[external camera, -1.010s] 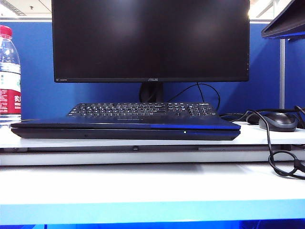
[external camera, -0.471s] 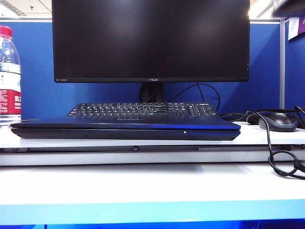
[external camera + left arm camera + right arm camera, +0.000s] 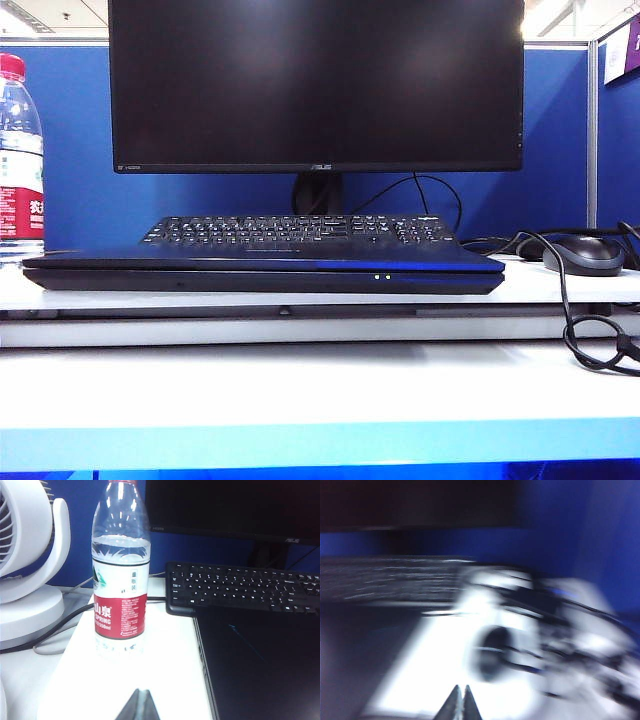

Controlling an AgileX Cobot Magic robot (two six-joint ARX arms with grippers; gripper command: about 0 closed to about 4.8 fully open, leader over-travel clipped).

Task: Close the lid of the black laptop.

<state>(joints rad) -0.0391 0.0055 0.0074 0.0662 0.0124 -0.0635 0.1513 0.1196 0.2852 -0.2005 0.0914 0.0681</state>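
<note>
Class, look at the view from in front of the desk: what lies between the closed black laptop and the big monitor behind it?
A black keyboard lies between the laptop and the monitor, as the exterior view shows.

Matt black lid (image 3: 262,260) on the black laptop (image 3: 262,281), clear glossy plastic bottle (image 3: 120,567) beside it, smooth white desk (image 3: 320,385), left gripper (image 3: 138,707), right gripper (image 3: 459,704).

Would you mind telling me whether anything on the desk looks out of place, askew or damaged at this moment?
Nothing stands out. The black laptop lies flat with its lid down, square to the keyboard. The water bottle stands upright. The left gripper and right gripper appear shut, touching nothing; the right wrist view is blurred.
</note>
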